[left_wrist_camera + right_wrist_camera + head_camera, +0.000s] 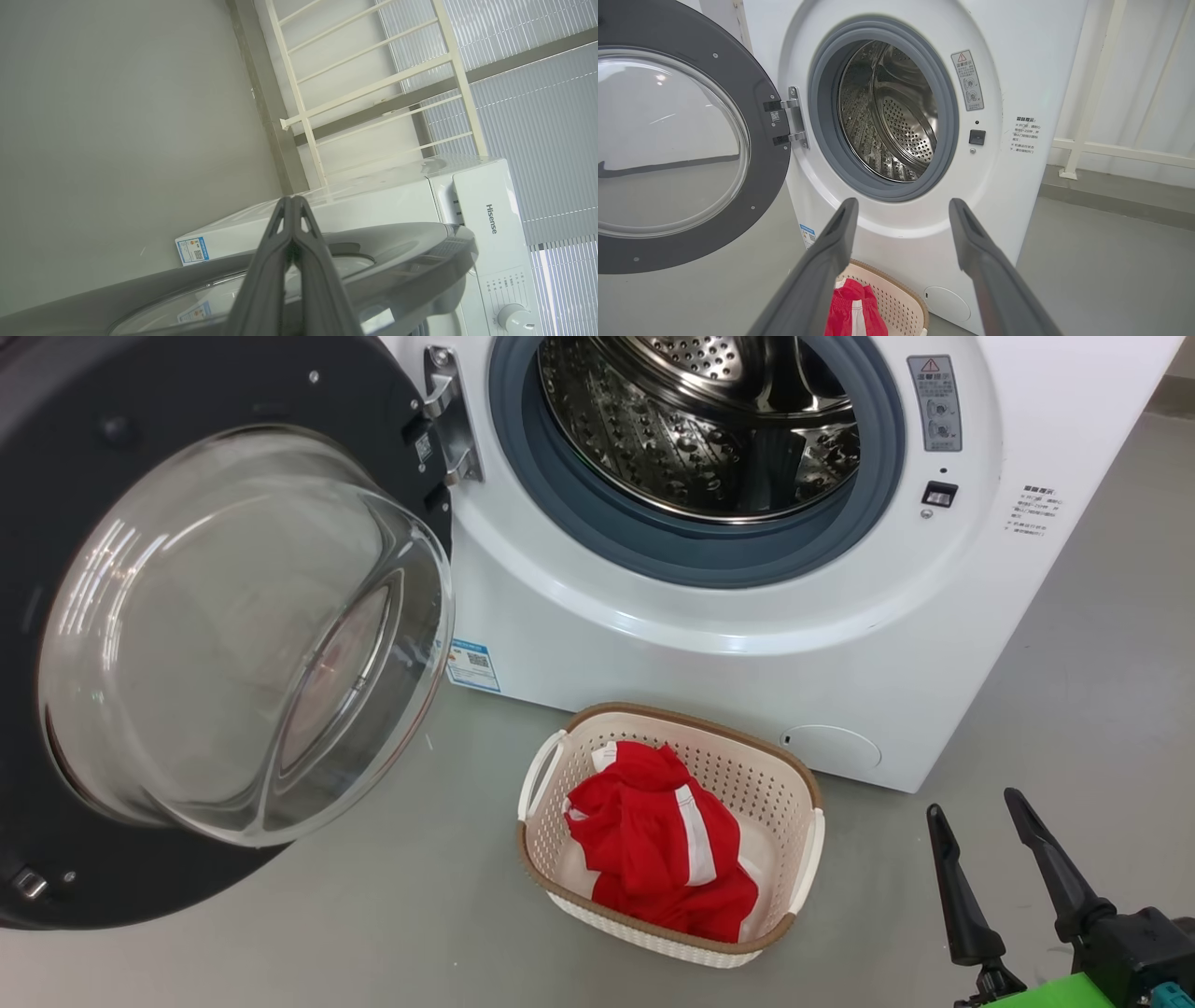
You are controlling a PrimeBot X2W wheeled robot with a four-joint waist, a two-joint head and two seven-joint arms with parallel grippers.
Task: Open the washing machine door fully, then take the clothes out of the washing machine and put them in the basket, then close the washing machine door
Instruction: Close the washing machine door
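Clothes (653,845), red with a white band, lie bundled in the cream basket (747,775), which stands on the grey floor (1074,691) just before the washing machine (653,653). The washing machine door (233,635) is swung wide to the left, its glass bulge facing outward. The steel drum (691,439) behind the grey seal (579,523) looks bare. The right gripper (973,805) hovers right of the basket, its two fingers spread apart and holding nothing. In the left wrist view, the left gripper (292,199) has its fingers pressed together, empty, in front of the door's rim; I cannot tell whether they touch it.
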